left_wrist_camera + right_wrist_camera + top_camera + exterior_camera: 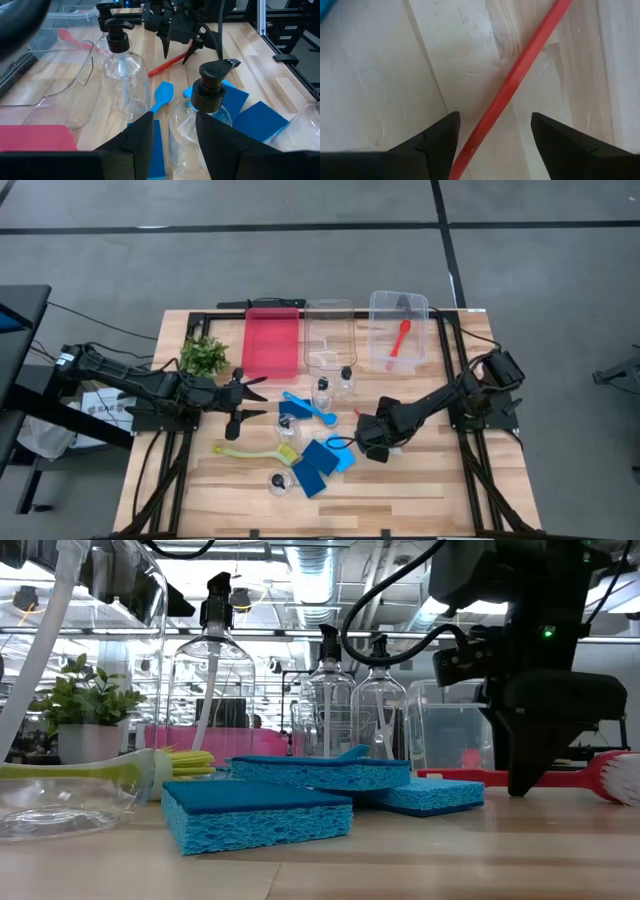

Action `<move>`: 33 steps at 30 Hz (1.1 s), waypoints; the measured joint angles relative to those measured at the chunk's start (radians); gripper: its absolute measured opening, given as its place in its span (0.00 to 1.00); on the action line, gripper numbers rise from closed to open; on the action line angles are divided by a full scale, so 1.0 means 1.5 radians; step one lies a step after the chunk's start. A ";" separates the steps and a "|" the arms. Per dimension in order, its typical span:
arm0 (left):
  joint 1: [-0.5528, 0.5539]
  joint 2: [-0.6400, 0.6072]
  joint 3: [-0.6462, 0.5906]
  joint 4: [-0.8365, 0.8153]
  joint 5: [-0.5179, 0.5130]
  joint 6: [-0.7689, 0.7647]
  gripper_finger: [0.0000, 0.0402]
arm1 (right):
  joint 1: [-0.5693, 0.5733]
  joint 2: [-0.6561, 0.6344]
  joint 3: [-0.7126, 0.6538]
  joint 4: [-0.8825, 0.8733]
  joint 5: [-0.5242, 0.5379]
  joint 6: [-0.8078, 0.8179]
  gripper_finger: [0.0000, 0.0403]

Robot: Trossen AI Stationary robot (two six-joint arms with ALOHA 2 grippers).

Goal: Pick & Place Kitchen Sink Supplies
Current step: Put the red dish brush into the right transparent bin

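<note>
The red brush [512, 82] is seen between the spread fingers of the right gripper [492, 131], not grasped; its handle is laid diagonally across the table [385, 75].

Robotics lab, not home kitchen: wooden table [420, 490] on black metal frame, grey concrete floor [300, 260] with dark tape lines at 12 o'clock, exposed ceiling ducts [330, 560], cables [60, 315] trailing at 9 o'clock.
</note>
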 joint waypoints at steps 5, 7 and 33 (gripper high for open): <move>0.000 0.000 0.000 0.000 0.000 0.000 0.37 | 0.000 0.000 0.000 0.006 -0.015 -0.022 0.48; 0.000 0.000 0.000 0.000 0.000 0.000 0.37 | 0.000 0.000 0.000 0.007 -0.021 -0.024 0.40; 0.000 0.000 0.000 0.000 0.000 0.000 0.37 | 0.038 -0.074 -0.005 -0.132 -0.103 -0.038 0.05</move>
